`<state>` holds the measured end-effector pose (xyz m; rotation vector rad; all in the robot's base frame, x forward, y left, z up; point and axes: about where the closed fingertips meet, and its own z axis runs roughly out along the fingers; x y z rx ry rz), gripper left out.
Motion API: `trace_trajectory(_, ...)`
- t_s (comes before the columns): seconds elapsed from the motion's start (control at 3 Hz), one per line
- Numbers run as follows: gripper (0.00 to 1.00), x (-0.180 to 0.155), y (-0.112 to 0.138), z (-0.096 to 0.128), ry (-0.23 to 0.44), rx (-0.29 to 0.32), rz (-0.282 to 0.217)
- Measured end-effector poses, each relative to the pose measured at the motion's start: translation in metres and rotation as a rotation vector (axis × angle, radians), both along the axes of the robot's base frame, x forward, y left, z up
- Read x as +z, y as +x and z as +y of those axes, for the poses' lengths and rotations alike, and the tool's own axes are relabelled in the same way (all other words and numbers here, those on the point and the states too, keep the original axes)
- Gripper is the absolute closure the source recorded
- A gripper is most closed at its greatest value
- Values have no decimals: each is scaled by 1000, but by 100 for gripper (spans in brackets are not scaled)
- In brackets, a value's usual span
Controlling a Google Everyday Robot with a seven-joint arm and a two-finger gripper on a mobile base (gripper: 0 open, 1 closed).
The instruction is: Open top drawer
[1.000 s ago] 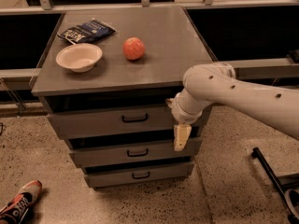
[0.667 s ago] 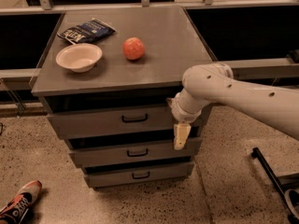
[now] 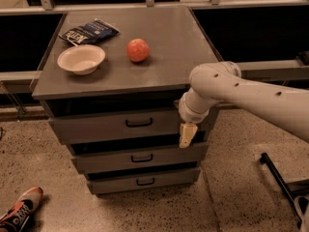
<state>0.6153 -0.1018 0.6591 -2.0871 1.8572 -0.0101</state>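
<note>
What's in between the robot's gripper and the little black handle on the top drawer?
Only bare grey drawer front. In the camera view the gripper hangs by the right end of the top drawer, its handle at the centre.

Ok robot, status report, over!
Gripper by right end of top drawer, off its handle. Bowl, fruit, bag sit on top, out of the way.

Cabinet top (image 3: 174,47) carries bowl (image 3: 81,59), fruit (image 3: 138,50), snack bag (image 3: 89,32); gripper (image 3: 186,138) hangs below.
</note>
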Motion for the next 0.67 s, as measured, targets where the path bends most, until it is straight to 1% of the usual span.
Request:
trace_trajectory(0.33,20,18,-3,2,-1,25,-11)
trace_trajectory(0.67,26,18,-10,6,-8,68,23)
